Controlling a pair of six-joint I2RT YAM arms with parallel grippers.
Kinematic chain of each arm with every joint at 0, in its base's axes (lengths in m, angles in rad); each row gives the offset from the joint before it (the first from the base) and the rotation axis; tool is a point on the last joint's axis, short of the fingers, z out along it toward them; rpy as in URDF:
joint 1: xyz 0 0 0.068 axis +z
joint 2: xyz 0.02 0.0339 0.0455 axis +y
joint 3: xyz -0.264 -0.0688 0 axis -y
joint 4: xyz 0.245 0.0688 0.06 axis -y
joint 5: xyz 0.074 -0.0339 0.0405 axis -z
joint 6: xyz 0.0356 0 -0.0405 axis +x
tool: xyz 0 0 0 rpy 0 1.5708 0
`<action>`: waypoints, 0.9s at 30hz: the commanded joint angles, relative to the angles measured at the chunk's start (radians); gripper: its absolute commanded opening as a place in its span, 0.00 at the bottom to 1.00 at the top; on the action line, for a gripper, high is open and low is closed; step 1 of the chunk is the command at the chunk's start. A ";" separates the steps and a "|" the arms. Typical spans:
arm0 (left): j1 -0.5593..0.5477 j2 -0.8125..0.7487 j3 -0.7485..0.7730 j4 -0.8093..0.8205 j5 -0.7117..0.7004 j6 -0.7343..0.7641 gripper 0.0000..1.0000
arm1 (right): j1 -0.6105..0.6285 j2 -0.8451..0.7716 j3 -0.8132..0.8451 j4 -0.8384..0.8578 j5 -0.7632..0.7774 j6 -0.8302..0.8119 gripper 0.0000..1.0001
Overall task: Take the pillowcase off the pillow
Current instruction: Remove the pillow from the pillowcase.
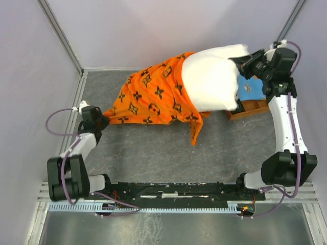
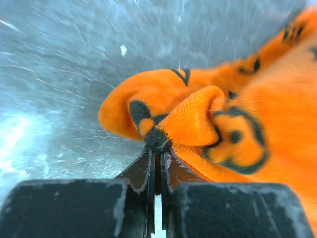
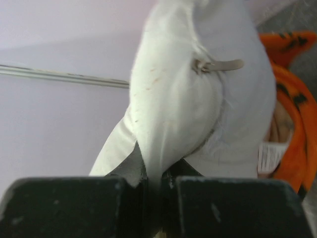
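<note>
From above, the large bright orange fabric pillowcase [image 1: 153,99] with black motifs lies stretched across the grey table [image 1: 153,153]. Its left tip is pinched in the left gripper [image 1: 103,121]. The plain white puffy pillow [image 1: 212,81] sticks half out of its right end, its far corner clamped by the right gripper [image 1: 239,64].

Left wrist: the jaws are closed tight on an orange fold.

Right wrist: the jaws are closed on white pillow fabric, with orange cloth at the right.

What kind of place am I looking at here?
Probably a robot lab's test booth, not a home. A left arm and a right arm are bolted to a rail at the table edge, plain walls box it in, and the only bedding is a pillow partly out of its pillowcase.
</note>
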 commanded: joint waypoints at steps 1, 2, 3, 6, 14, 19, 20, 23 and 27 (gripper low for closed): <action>0.095 -0.210 -0.053 -0.104 -0.257 -0.098 0.03 | -0.124 0.017 0.286 0.308 0.011 0.166 0.02; 0.109 -0.254 -0.067 -0.127 -0.281 -0.108 0.03 | -0.132 0.030 0.329 0.287 0.015 0.157 0.02; 0.115 -0.293 -0.078 -0.148 -0.305 -0.119 0.03 | -0.139 0.041 0.354 0.272 0.018 0.151 0.02; 0.116 -0.427 -0.106 -0.208 -0.370 -0.163 0.03 | -0.150 0.067 0.342 0.288 0.008 0.192 0.02; 0.113 -0.855 -0.121 -0.131 -0.065 0.002 0.80 | -0.089 -0.015 0.040 0.300 0.009 0.104 0.02; 0.113 -0.698 0.070 -0.172 0.093 0.061 0.99 | -0.064 -0.061 -0.033 0.224 -0.007 -0.004 0.02; 0.112 -0.648 0.101 -0.157 0.143 0.067 0.99 | -0.064 -0.064 -0.043 0.218 -0.018 -0.017 0.02; 0.105 -0.431 0.199 -0.099 0.358 0.100 0.99 | -0.052 -0.071 -0.071 0.206 -0.043 -0.038 0.02; -0.010 -0.156 0.297 -0.059 0.465 0.131 1.00 | -0.013 -0.089 -0.100 0.203 -0.042 -0.060 0.02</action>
